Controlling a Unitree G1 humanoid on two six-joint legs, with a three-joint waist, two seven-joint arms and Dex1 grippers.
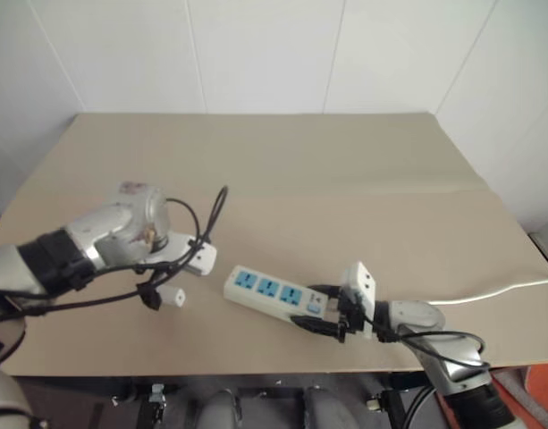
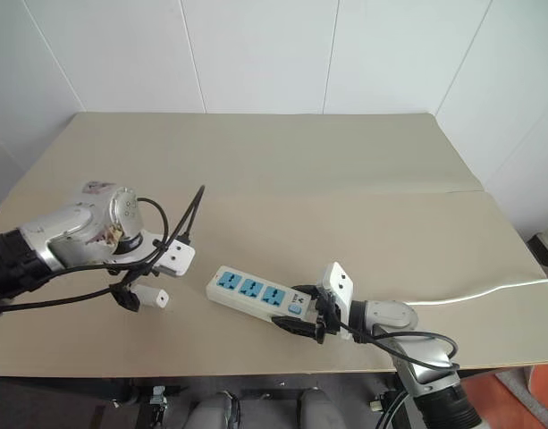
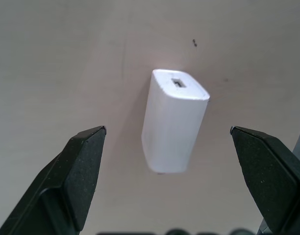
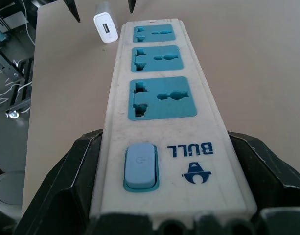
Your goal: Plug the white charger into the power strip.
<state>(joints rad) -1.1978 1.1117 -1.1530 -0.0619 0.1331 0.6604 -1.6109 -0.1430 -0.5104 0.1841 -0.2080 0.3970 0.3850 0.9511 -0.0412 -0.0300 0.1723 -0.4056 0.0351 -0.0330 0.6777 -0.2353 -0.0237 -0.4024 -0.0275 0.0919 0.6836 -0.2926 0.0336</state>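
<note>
The white charger (image 3: 174, 122) lies on its side on the beige table, left of the power strip (image 1: 265, 290). My left gripper (image 1: 170, 291) points straight down over the charger and is open. One black finger (image 3: 86, 166) stands on each side of it with wide gaps, neither touching. The strip is a white bar with three blue sockets (image 4: 159, 98) and a blue switch (image 4: 140, 166) at its near end. My right gripper (image 2: 300, 310) is shut on that switch end, with its fingers (image 4: 76, 181) against both long sides.
The strip's white cable (image 1: 497, 290) runs right across the table to its edge. Black cables (image 1: 202, 223) loop around my left wrist. The table (image 1: 300, 179) stretches bare to the white wall behind.
</note>
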